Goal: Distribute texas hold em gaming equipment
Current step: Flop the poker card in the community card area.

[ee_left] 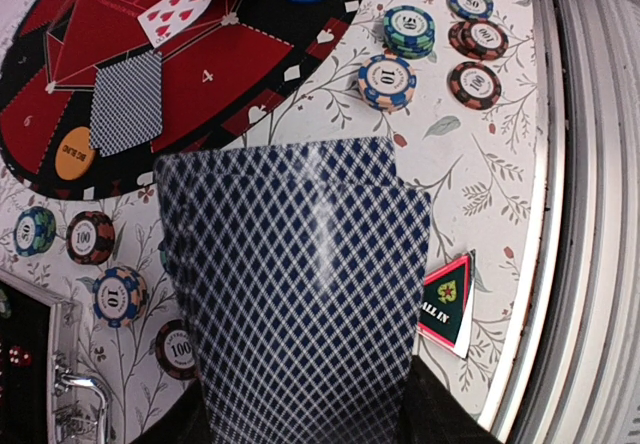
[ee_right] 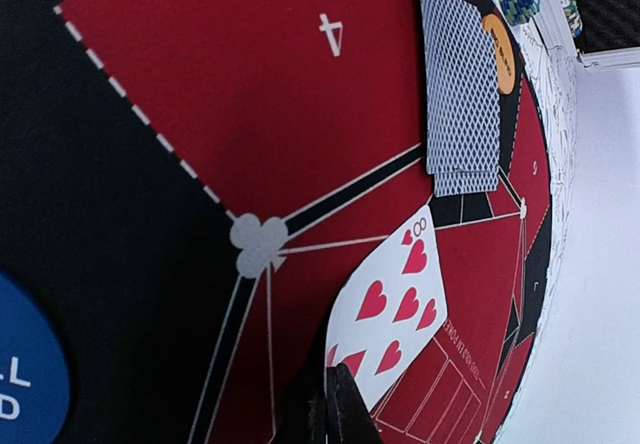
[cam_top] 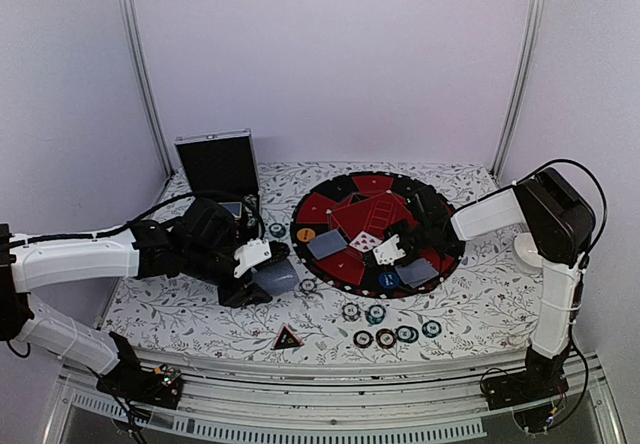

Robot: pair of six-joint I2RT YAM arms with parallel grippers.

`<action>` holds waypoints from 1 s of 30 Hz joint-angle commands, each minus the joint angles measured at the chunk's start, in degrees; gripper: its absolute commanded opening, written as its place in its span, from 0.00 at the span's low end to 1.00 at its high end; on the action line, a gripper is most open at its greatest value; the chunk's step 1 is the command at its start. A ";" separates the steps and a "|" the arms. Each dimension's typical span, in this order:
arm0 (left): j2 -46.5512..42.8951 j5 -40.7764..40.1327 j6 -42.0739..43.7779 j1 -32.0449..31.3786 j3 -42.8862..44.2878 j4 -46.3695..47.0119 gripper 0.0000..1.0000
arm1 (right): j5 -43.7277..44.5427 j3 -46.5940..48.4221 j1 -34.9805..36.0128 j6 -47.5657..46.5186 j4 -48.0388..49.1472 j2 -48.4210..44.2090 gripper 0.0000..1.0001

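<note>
Six poker chips (cam_top: 385,337), teal and reddish-brown, lie loose on the flowered bench (cam_top: 470,294) near its front edge, at 6 o'clock from the round red-and-black mat (cam_top: 372,186). The red-black triangle (cam_top: 287,339) lies flat at 9 o'clock from them, well apart.

Just beyond the triangle, at its 12 o'clock, the left fingers (cam_top: 256,282) are part-way closed on a small fan of playing cards (ee_left: 300,294). The cards are held by their near end, lattice backs facing the wrist camera, above the bench and clear of it.

On the mat, the blue button (cam_top: 388,281) sits near the 6 o'clock rim and the orange button (cam_top: 306,234) near the 9 o'clock rim. A face-down card (cam_top: 326,244) rests just at 3 o'clock from the orange one.

Nearer the mat's middle lies the eight of hearts (ee_right: 395,299), face up. The right fingers (ee_right: 335,404) are pressed fully together, their tips meeting at that card's edge. Whether they pinch the card or only touch it cannot be told.

Farthest back, at 10 o'clock from the mat, the silver-edged case (cam_top: 217,162) stands open.
</note>
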 commanded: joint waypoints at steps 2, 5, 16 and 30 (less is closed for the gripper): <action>0.29 0.81 0.11 0.87 -0.52 1.07 0.51 | -3.32 -0.86 -0.84 -3.59 -4.75 -2.82 0.04; 0.35 0.81 0.15 0.90 -0.52 1.05 0.51 | -2.03 -0.53 -1.33 -4.08 -4.84 -2.53 0.07; 0.15 0.64 0.15 1.05 -0.52 1.07 0.51 | 1.74 -1.76 -2.14 -6.76 -5.35 -6.02 0.34; -0.76 0.37 0.11 1.21 -0.61 1.07 0.51 | 1.36 15.58 -2.31 65.92 -6.30 -12.53 0.62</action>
